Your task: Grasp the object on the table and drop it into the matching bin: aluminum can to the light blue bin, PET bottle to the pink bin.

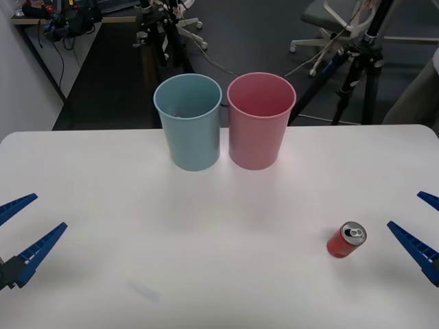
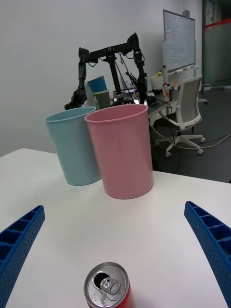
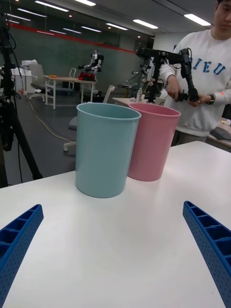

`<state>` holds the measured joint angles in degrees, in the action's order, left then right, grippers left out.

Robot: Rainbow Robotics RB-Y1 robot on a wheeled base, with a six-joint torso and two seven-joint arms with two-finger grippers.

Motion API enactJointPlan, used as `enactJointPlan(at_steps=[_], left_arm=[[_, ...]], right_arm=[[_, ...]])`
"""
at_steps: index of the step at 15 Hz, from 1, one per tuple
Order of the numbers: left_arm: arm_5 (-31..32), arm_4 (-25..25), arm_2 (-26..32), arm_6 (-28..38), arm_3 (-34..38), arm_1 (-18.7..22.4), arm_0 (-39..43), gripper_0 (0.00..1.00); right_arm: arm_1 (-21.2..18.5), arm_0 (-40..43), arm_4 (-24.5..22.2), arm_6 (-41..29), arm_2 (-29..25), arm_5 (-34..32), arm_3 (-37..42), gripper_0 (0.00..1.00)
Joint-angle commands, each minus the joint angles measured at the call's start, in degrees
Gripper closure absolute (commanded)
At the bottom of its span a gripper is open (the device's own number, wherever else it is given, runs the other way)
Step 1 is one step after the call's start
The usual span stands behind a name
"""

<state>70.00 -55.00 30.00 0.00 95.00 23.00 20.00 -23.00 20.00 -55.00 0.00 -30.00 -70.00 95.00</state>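
Note:
A small red aluminum can [image 1: 346,240] with a silver top and pull-tab stands upright on the white table [image 1: 219,274], toward the right front. In the right wrist view the aluminum can [image 2: 107,288] sits just ahead of my right gripper [image 2: 115,250], between its spread blue fingers. That right gripper [image 1: 424,229] is open at the table's right edge, a short way right of the can. The light blue bin [image 1: 188,122] and the pink bin [image 1: 260,120] stand side by side at the table's far middle. My left gripper [image 1: 17,236] is open at the left edge, nothing between its fingers.
Beyond the far table edge are tripod legs [image 1: 357,75], an office chair [image 1: 329,27] and cables on the floor. White tabletop stretches between the can and the bins.

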Motion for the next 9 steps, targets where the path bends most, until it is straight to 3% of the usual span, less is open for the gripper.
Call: enactJointPlan(at_steps=[1,9], left_arm=[[0.00,0.00,0.00,0.00,0.00,0.00,0.00,0.00],[0.00,0.00,0.00,0.00,0.00,0.00,0.00,0.00]], right_arm=[[1.47,0.48,-0.63,0.00,0.29,0.21,-0.25,0.00],[1.64,1.62,1.47,2.20,1.00,0.04,-2.54,0.00]])
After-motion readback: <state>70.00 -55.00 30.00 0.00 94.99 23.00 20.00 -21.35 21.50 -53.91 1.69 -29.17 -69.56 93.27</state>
